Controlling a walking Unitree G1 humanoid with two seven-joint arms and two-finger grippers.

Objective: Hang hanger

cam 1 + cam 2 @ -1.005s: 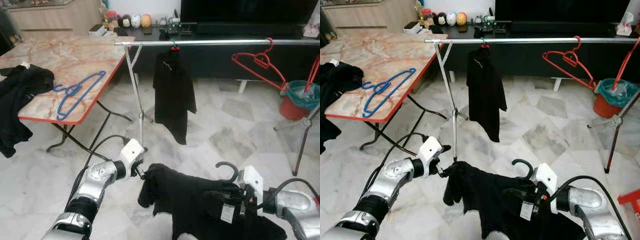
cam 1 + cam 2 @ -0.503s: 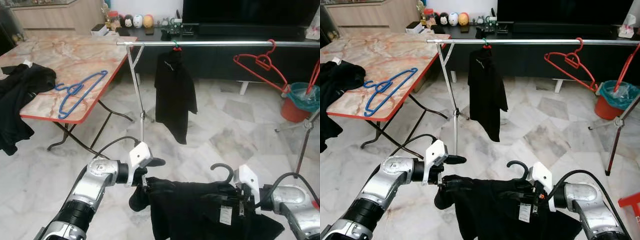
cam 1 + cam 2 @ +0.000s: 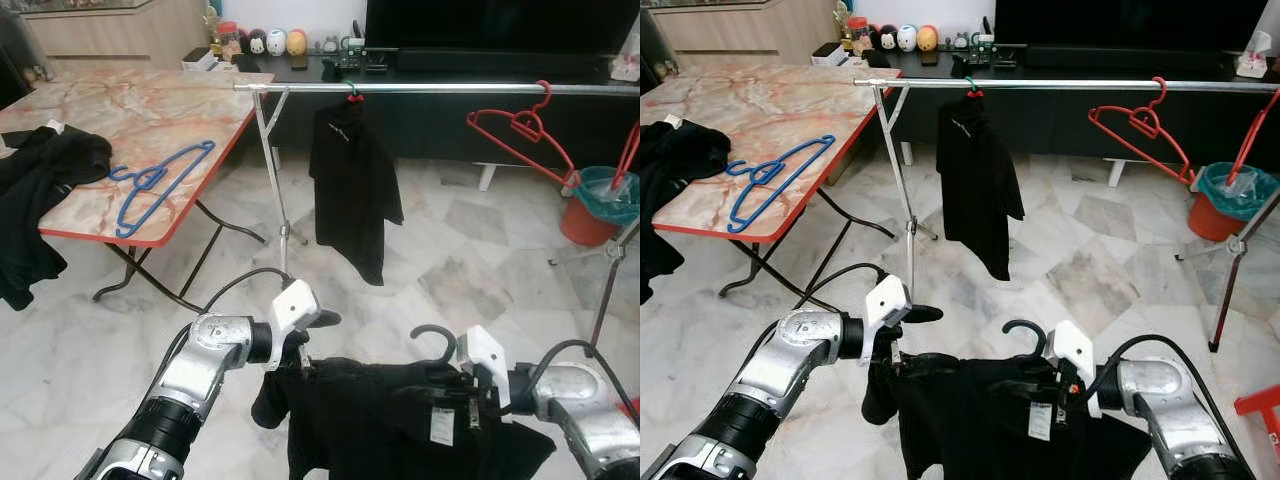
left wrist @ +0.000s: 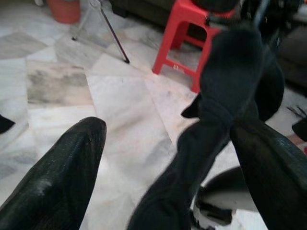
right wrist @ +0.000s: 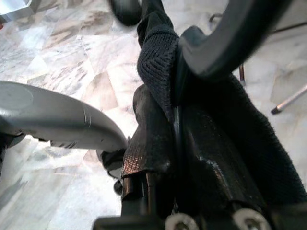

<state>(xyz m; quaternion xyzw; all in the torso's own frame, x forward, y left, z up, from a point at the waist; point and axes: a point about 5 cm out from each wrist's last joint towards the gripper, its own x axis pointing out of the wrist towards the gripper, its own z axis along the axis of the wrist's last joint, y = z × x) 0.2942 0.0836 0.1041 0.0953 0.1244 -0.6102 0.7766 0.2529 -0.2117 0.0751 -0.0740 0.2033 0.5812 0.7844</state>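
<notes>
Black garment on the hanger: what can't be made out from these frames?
- Hanger body: only the dark hook shows in the eye views; the held black garment covers the rest.
- Garment's lower part: cut off by the bottom edge in the eye views.
- Right pincer: its grip is buried in cloth in the right wrist view.
- White tag: print too small to read.
- Left pincer: blurred in the left wrist view; contact with the cloth unclear.

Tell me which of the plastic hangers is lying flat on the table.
The blue plastic hanger, lying on the marble-patterned table. The red hanger dangles from the metal rail.
</notes>
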